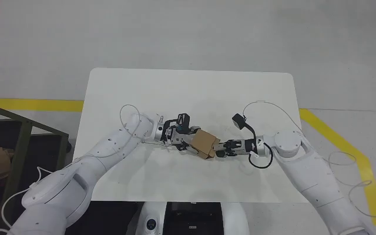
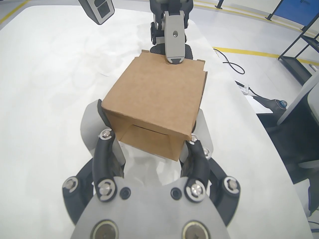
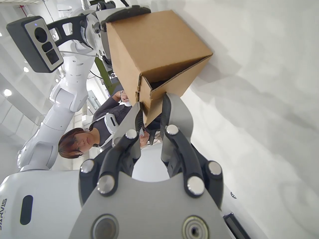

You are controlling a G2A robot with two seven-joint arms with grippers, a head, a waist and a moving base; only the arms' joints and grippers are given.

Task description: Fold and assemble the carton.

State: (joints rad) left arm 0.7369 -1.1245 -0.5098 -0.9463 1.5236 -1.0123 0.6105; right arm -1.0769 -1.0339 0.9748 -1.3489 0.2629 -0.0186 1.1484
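A small brown carton [image 1: 204, 144] is held above the white table between both arms, near the middle of the front half. My left gripper [image 2: 149, 119] straddles one open end of the carton [image 2: 157, 95], a finger pressed on each side wall. At the opposite end my right gripper [image 3: 152, 111] is part open around an end flap of the carton [image 3: 154, 43], whose inside shows past partly folded flaps. From the left wrist, the right gripper [image 2: 174, 57] is at the far edge. In the top view the left gripper [image 1: 187, 143] and right gripper [image 1: 222, 150] flank the carton.
The white table [image 1: 176, 94] is bare around the carton, with free room on all sides. A thin white cable [image 1: 270, 108] loops over the table from the right arm. A dark rack [image 1: 23, 135] stands off the left edge.
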